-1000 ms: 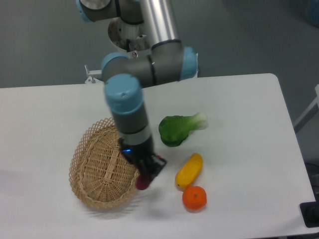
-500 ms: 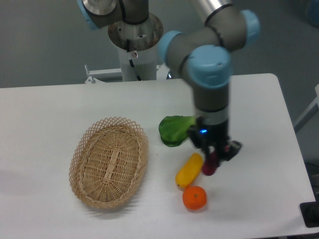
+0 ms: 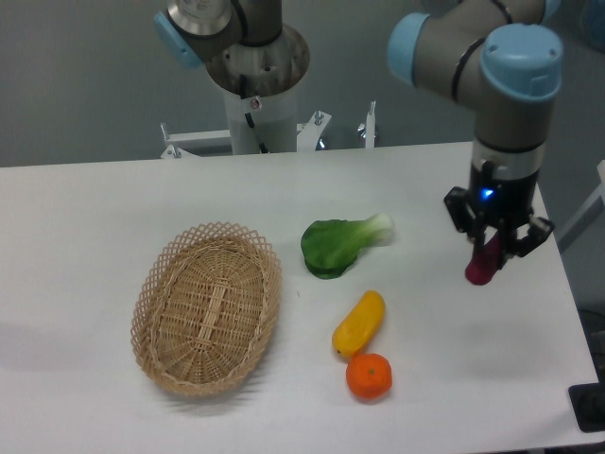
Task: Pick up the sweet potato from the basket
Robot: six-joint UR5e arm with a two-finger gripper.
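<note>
Sweet potato [image 3: 482, 264]: magenta, slim (partly hidden)

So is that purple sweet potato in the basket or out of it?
Out. The sweet potato hangs in the robot's hand over the table's right side, far from the basket, which holds nothing.

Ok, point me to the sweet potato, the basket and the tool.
magenta-purple sweet potato [image 3: 481, 265], fixed camera, lower end
oval tan wicker basket [image 3: 170, 260], fixed camera, lattice rim
two-finger tool [image 3: 495, 248], fixed camera, between fingertips
</note>
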